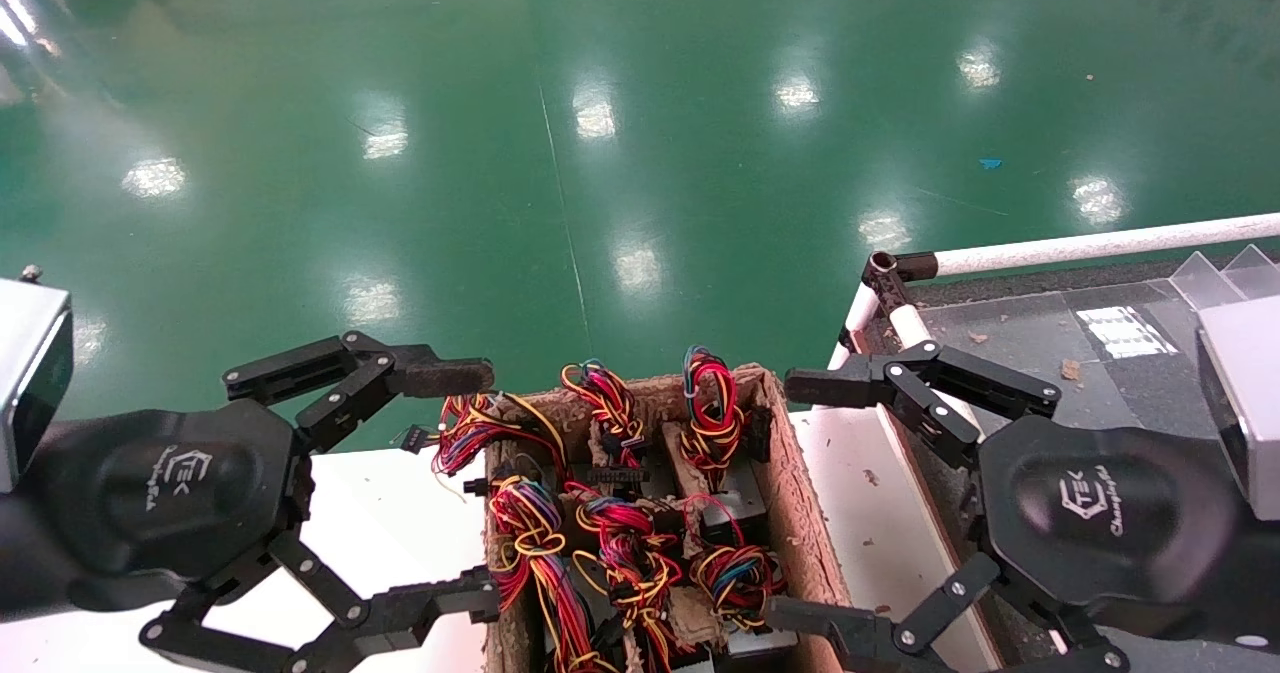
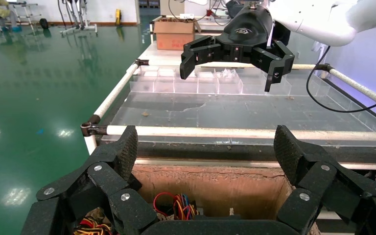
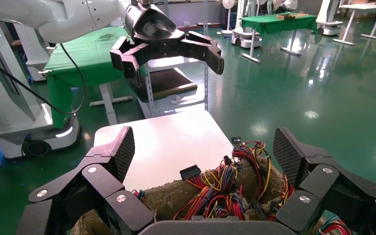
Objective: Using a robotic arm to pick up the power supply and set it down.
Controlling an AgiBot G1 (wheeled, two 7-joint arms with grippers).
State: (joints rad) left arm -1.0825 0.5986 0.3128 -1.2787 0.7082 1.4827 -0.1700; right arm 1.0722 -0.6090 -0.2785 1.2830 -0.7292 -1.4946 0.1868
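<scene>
Sitting packed in a brown cardboard box between the two grippers: several power supplies, mostly buried under coiled bundles of red, yellow, blue and black wires, with only slivers of grey metal showing among them. Hovering just left of the box, at about its rim height, the left gripper, fingers spread wide and holding nothing, one fingertip reaching past the box's far left corner and the other lying close to its near left wall. Mirroring it just right of the box, the right gripper, likewise gaping wide and gripping nothing, one fingertip near the far right corner and the other touching or almost touching the near right wall. Facing each other across the box, as seen from each wrist view, with the opposite gripper hanging open beyond the carton's far wall. Lying under the left gripper, a white tabletop; stretching beside and beyond the right gripper, a bench with white rails and clear plastic dividers. Spreading beyond both, a glossy green floor.
</scene>
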